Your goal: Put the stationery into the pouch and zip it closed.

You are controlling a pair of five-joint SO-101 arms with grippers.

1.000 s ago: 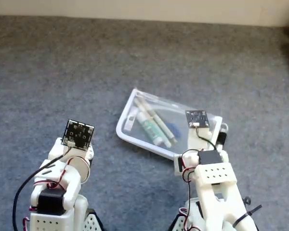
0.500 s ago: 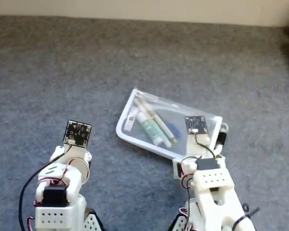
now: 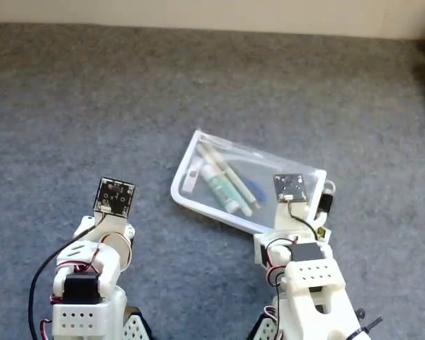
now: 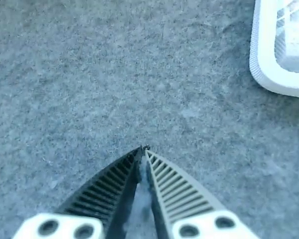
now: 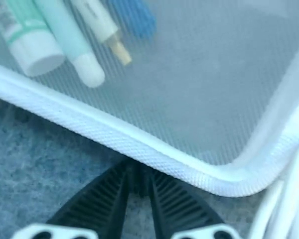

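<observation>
Center-right of high view: mesh pouch (image 3: 212,212) flat on carpet (image 3: 92,92), pens (image 3: 223,185) already inside. Looks zipped, can't confirm tho. Left gripper (image 4: 143,149) pinched together over bare carpet; right gripper (image 5: 138,180) fingers nrly touching, empty, at pouch edge.

From the high view, the right wrist's camera board (image 3: 289,188) covers the lower-right corner of the pouch (image 3: 177,193), so that corner is lost to me. The left wrist's board (image 3: 115,196) hides the left pincer (image 4: 143,149) from above. In the right wrist view the frame edge cuts off the stationery (image 5: 65,45), and the front of the right pincer (image 5: 138,180) is lost at the pouch's white rim.
</observation>
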